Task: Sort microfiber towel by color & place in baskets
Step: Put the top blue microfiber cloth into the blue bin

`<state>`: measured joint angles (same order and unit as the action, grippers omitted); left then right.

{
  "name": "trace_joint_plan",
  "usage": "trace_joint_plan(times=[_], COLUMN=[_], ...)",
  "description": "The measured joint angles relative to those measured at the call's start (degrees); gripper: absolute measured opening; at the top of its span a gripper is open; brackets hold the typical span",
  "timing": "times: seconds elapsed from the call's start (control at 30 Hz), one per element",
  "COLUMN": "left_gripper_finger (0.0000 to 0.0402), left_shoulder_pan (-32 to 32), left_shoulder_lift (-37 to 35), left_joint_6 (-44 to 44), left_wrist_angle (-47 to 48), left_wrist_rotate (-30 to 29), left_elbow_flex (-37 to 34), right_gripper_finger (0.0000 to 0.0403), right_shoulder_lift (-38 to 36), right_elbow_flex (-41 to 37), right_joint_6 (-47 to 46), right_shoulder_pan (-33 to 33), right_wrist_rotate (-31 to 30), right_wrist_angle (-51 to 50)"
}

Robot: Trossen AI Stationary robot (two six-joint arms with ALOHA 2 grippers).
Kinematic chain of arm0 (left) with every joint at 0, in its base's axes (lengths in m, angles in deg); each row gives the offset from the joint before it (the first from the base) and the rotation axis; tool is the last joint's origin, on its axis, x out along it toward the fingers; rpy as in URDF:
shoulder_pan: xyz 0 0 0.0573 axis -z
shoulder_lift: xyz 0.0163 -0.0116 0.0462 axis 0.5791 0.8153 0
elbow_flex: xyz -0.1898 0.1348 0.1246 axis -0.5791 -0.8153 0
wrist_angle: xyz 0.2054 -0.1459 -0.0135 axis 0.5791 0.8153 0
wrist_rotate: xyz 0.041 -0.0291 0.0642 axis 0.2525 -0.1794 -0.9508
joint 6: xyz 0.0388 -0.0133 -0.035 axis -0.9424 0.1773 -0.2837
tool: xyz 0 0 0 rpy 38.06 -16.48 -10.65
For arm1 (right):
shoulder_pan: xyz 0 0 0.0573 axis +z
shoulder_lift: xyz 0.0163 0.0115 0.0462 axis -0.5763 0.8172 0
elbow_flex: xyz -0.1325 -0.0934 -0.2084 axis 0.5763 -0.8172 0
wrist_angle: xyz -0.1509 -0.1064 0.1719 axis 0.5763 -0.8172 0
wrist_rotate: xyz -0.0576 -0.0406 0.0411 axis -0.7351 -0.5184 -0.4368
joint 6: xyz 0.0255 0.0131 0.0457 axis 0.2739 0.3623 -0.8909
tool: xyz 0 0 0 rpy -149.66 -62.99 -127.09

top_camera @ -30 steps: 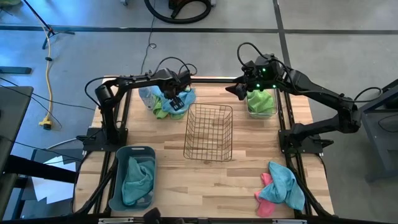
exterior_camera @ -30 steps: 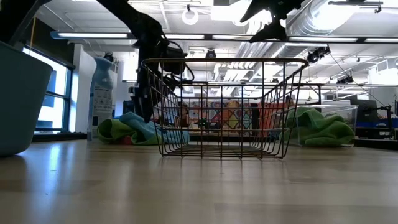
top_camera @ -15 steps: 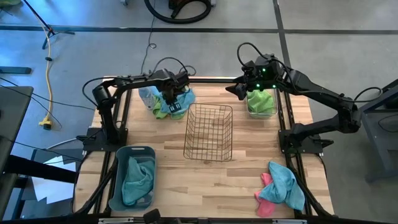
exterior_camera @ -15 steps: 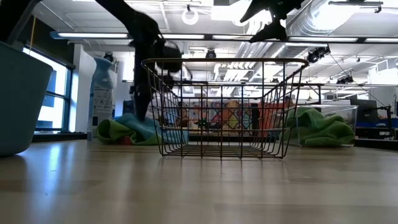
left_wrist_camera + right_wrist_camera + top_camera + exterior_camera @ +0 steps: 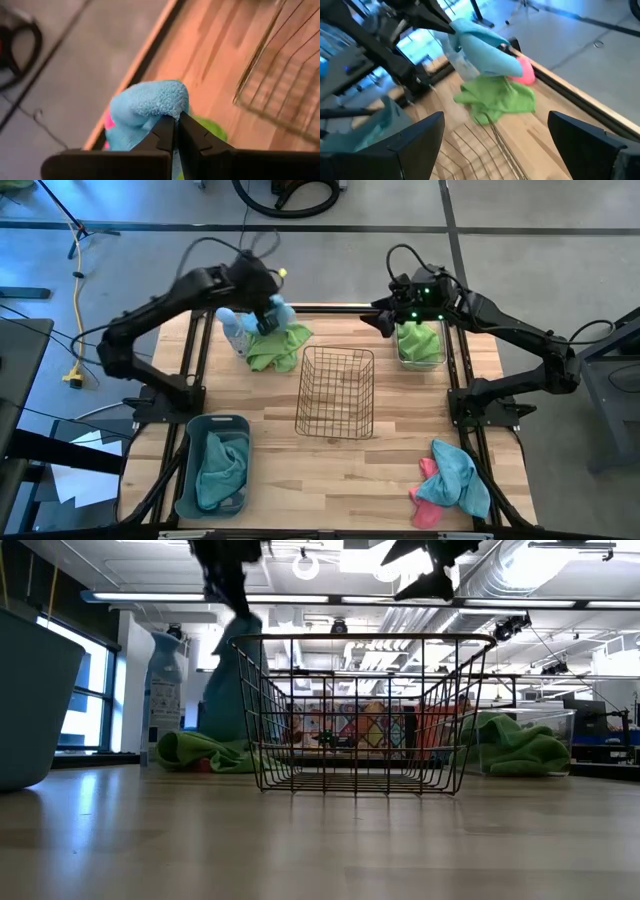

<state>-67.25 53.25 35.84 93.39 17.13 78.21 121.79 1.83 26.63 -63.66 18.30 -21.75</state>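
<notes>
My left gripper (image 5: 268, 315) is raised over the table's far left and shut on a light blue towel (image 5: 232, 680) that hangs below it. Under it, a green towel (image 5: 272, 352) and a pink one (image 5: 522, 70) lie on the table. The copper wire basket (image 5: 336, 392) stands in the middle. The grey-blue tub (image 5: 212, 465) at the near left holds a teal towel. The clear bin (image 5: 420, 345) at the far right holds a green towel. My right gripper (image 5: 495, 150) hovers open beside that bin's left side, holding nothing. My left gripper pinches a bunched-up hump of the blue towel (image 5: 165, 107) between its two shut fingers, coming from above and pointing down. The towel hangs slack in a long drape; its lower end (image 5: 225, 735) reaches down to the pile, and I cannot tell whether it is clear of it.
A pale blue spray bottle (image 5: 165, 680) stands at the far left beside the pile. A blue and a pink towel (image 5: 455, 475) lie heaped at the near right corner. Bare wood shows between tub, basket and that heap.
My left gripper has shut on the blue towel in the far-left pile and gone up with it. The towel is drawn out of the heap and now hangs long below the fingers, while the green towel stays on the table.
</notes>
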Motion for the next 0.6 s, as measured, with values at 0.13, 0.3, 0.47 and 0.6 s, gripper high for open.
trace_joint_plan(times=[0.13, 0.3, 0.47, 0.6], left_gripper_finger=[0.0000, 0.0000, 0.0000, 0.0000], left_shoulder_pan=[1.5, 5.8, 11.8, 16.5], left_shoulder_lift=[-3.9, -7.2, -8.2, -8.3], left_joint_6=[0.0, -1.3, -3.6, -4.5], left_wrist_angle=[-0.9, -2.8, -2.9, -3.1], left_wrist_rotate=[0.0, 1.1, 1.2, 1.2], left_elbow_flex=[3.3, 8.3, 15.1, 20.8], right_gripper_finger=[0.0353, 0.0353, 0.0353, 0.0353], right_shoulder_lift=[0.0, 0.0, 0.0, 0.0], right_elbow_flex=[0.0, 0.0, 0.0, 0.0], right_joint_6=[-2.2, -4.2, -4.8, -6.1], right_shoulder_pan=[0.0, 0.0, 0.0, 0.0], right_wrist_rotate=[3.6, 4.7, 4.7, 5.2], right_wrist_angle=[6.9, 13.6, 15.9, 16.7])
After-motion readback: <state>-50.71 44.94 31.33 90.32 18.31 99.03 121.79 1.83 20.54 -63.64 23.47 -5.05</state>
